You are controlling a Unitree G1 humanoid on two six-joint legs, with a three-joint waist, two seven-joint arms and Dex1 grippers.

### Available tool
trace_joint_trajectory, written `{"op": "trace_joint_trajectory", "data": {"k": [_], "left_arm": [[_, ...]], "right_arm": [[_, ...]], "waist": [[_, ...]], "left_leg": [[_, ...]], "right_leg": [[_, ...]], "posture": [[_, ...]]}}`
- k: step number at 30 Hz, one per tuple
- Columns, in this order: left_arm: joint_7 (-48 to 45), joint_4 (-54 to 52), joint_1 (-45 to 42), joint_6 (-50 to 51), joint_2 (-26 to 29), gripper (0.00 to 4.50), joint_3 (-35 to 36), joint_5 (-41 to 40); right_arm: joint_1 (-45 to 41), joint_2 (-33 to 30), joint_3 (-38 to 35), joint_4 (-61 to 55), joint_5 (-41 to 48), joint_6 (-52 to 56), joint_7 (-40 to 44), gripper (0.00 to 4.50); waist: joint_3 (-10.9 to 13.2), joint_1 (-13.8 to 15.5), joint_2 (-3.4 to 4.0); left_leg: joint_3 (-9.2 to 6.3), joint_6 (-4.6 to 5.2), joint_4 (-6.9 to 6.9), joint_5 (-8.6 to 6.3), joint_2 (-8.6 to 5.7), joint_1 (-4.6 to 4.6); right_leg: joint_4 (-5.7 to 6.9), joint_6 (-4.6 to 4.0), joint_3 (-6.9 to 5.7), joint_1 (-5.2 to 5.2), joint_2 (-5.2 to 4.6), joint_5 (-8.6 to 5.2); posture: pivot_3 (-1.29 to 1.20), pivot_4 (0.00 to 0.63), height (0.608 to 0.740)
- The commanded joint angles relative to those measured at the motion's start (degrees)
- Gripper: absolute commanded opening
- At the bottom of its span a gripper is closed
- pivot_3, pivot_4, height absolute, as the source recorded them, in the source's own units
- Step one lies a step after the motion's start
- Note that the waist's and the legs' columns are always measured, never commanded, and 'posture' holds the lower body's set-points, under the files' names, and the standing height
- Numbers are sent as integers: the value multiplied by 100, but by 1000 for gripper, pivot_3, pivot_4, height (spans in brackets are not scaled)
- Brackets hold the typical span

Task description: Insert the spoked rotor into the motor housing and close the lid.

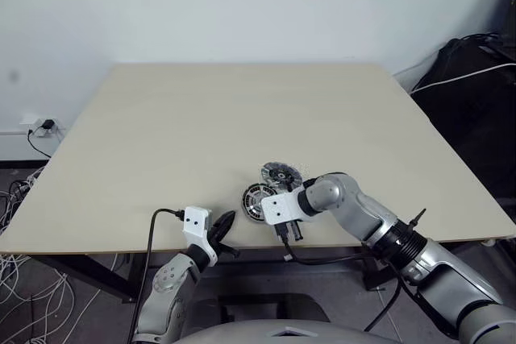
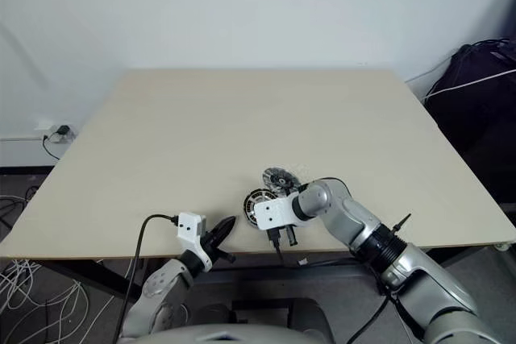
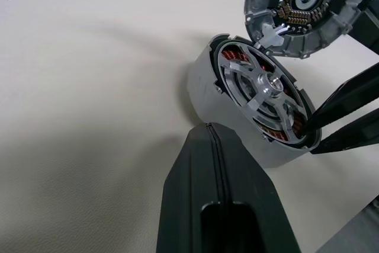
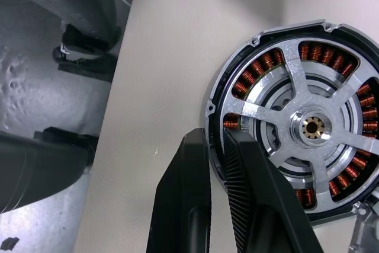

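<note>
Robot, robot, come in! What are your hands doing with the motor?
Left gripper shut, idle near table edge. Right gripper pinching motor housing rim, spoked rotor inside. Lid off, touching housing.

Non-task items: table, wall, cabling, dark gear.
A pale beige table [image 1: 242, 118] fills the centre of the frame, its surface matte. A plain white wall [image 1: 242, 6] spans the top. At the left edge, a wall socket [image 1: 34, 126] carries a black plug [image 1: 48, 125], with loose white cables [image 1: 12, 199] trailing on the floor below. At the upper right lies a black bag [image 1: 476, 70] crossed by a white cable [image 1: 463, 78].
</note>
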Motion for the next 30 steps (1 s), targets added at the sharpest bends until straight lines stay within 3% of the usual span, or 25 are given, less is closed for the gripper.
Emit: {"op": "trace_joint_trajectory", "data": {"k": [1,5,11,18,30], "left_arm": [[-28,-233,-72,-54,-43,0,-17,-71],[-29,-229,-86,-45,-44,0,-17,-74],[-32,-237,-91,-27,-44,0,-21,-81],[-64,-219,-102,0,-41,0,-35,-104],[-110,-167,-128,27,-15,0,-89,-165]], "right_arm": [[14,116,-315,-217,-18,258,-199,118],[125,273,-538,-419,34,724,-383,118],[242,694,-1085,-968,74,2427,-938,118],[335,774,-1347,-1703,399,4066,-1045,118],[165,237,-1407,-2396,1187,4886,-1094,118]], "waist": [[0,-3,0],[1,-8,-1],[3,7,0],[2,31,1],[3,18,1]], "left_leg": [[0,0,0,0,0,1],[0,12,0,-7,2,15],[1,9,1,-2,5,17],[-2,-10,1,8,2,-23],[-4,13,1,-4,0,-27]], "right_leg": [[0,0,0,1,0,0],[2,-1,0,13,0,1],[8,-10,-1,10,0,6],[5,-10,-3,-26,-1,6],[0,-11,-5,-27,-1,6]], "posture": [[0,0,740],[0,0,740],[0,0,740],[0,0,740],[0,0,740]]}}
